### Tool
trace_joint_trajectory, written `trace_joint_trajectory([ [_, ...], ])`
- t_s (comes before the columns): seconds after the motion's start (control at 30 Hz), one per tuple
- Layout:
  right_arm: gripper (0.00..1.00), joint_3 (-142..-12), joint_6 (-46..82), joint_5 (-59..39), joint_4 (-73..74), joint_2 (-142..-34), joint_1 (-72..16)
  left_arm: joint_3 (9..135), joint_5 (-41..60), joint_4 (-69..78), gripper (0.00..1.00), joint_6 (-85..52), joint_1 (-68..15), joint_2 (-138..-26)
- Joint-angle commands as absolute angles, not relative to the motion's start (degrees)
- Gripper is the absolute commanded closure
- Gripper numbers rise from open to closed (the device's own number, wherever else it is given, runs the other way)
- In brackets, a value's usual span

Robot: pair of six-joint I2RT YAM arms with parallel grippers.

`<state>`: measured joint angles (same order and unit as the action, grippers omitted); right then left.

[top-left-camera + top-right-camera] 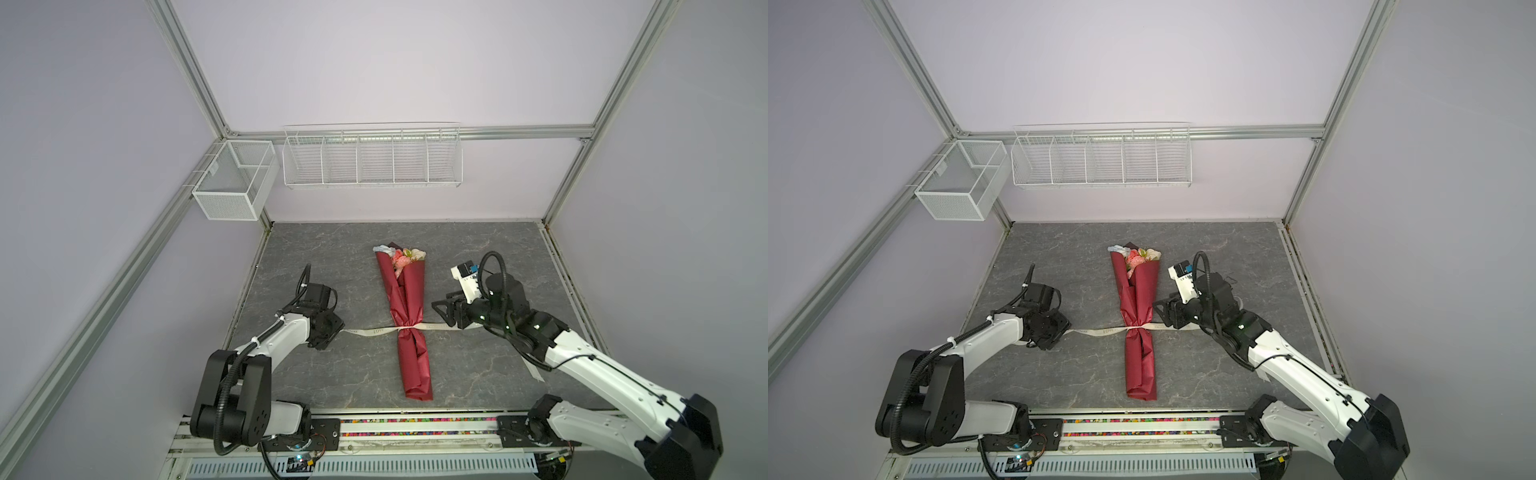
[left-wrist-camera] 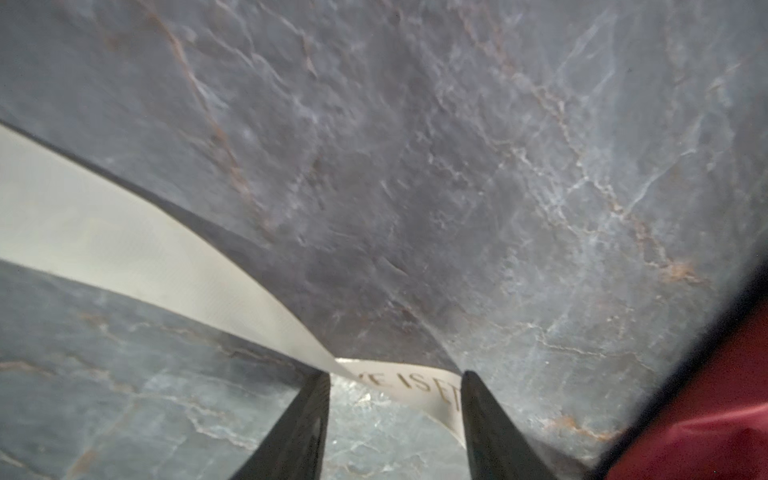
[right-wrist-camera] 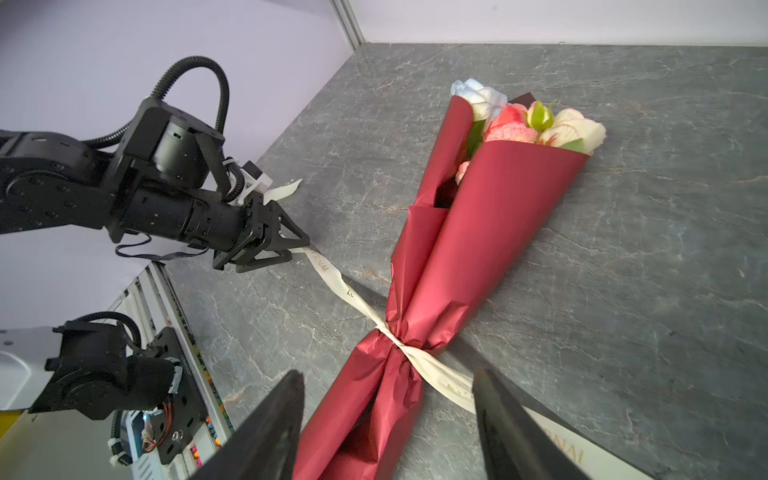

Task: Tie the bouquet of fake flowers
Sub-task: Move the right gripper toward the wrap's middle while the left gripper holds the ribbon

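Cream ribbon (image 1: 374, 331) hugs the bouquet of fake flowers (image 1: 409, 316), so the left gripper (image 2: 395, 382) sits half-open around one end, maybe to pull; the right gripper (image 3: 388, 374) gapes empty.

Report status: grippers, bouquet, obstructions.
Left gripper open, straddling ribbon tail. Right gripper open, empty. Bouquet flat on table, ribbon cinched round its waist. Nothing in the way.

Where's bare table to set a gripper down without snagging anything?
Free: the far strip of table between the bouquet of fake flowers and back wall; the near-left patch bounded by ribbon, bouquet and front rail. Crowded: along the ribbon, from left gripper to right gripper.
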<state>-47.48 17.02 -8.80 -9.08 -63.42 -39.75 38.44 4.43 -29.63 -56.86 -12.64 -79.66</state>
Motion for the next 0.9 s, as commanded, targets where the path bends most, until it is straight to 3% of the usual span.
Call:
trace_joint_trajectory([
  [0.0,0.33,-49.9,12.6,-5.5,-6.3,-67.5,-42.8,39.9,4.3,-28.6,0.55,-56.9,-12.3,-80.1],
  [0.03,0.33,-50.0,11.6,-5.2,-5.5,-69.0,-44.1,39.8,3.8,-28.7,0.61,-57.0,-12.3,-80.0],
  [0.1,0.33,-50.0,9.1,-4.4,-4.2,-71.7,-46.2,39.8,3.3,-28.9,0.82,-56.6,-12.3,-79.3],
  [0.2,0.33,-52.7,5.0,1.5,-2.5,-76.7,-50.6,39.8,4.7,-28.1,1.0,-55.5,-12.3,-77.9],
  [0.4,0.34,-54.2,-8.4,6.0,5.6,-85.6,-58.9,40.4,12.4,-26.0,1.0,-55.7,-12.5,-72.6],
  [0.5,0.34,-55.1,-11.8,2.0,10.1,-89.4,-59.7,37.7,17.7,-20.4,1.0,-58.1,-12.6,-67.7],
  [0.87,0.32,-62.8,-12.9,-1.2,19.6,-104.9,-59.6,32.6,22.7,-14.4,1.0,-59.0,-12.6,-58.0],
])
